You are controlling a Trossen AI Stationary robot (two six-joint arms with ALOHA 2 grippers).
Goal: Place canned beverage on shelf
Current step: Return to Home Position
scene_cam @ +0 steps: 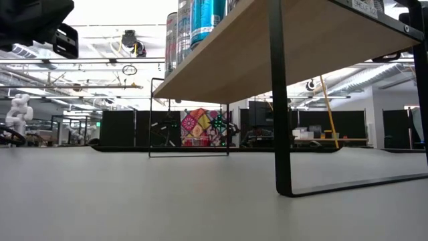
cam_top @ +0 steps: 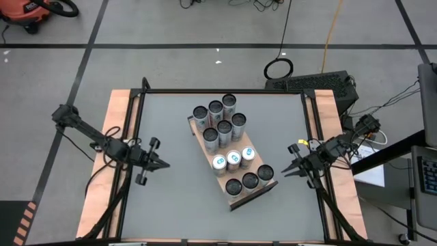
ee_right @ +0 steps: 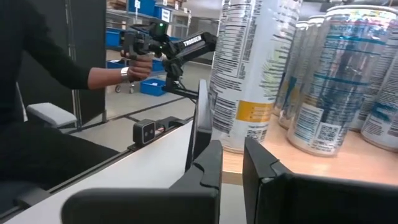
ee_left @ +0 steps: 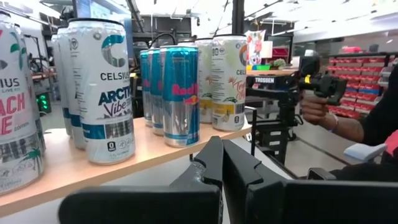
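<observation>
Shelf [cam_top: 237,198] full of cans [cam_top: 233,159]; left fingers [ee_left: 210,163] together, right fingers [ee_right: 208,165] slightly apart, both empty.

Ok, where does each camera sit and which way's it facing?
High: overhead, straight down on the shelf; left end effector, right end effector show.
Low: tabletop height, level under the shelf; a dark arm part.
Left wrist: faces the Red Bull can, past left end effector.
Right wrist: faces cans, past right end effector.
Both wrist views catch a person.
</observation>
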